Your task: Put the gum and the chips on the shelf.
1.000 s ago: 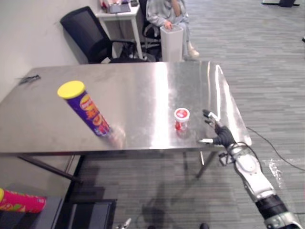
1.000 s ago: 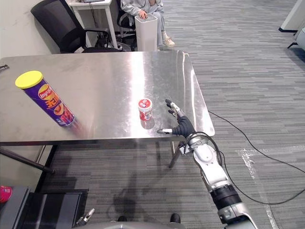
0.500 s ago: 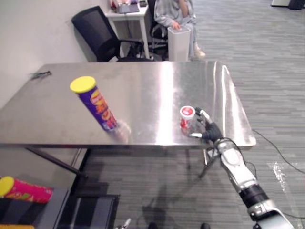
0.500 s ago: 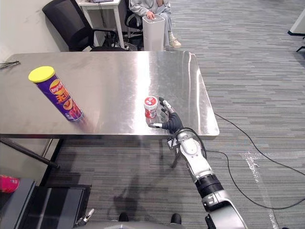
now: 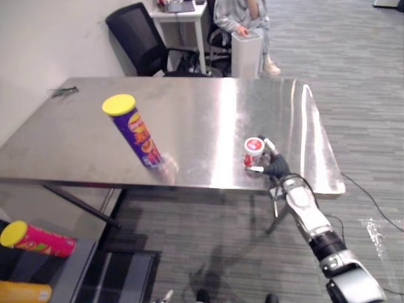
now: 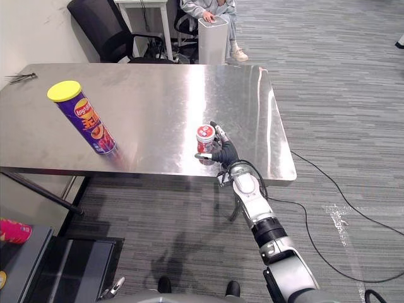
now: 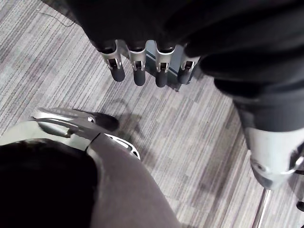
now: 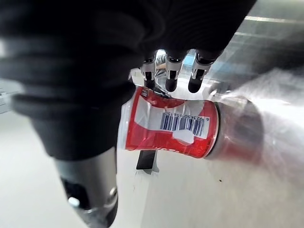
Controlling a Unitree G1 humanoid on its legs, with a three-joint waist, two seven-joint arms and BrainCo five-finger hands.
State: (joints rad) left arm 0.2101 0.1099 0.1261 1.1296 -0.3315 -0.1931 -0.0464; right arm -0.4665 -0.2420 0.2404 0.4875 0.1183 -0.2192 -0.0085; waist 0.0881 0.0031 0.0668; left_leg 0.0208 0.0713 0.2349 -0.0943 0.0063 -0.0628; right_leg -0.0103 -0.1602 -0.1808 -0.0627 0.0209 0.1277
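The gum tub [image 8: 171,128] has a white label [image 8: 184,124] with a barcode and a row of small numbers. The chips can [image 6: 88,123] has a yellow and red logo [image 6: 81,111].

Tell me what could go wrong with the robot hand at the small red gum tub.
The small red white-lidded gum tub stands near the front edge of the steel table; the right robot hand, open with fingers and thumb either side of it, might tip it or nudge it off. Its glossy wall could slip from a loose pinch.
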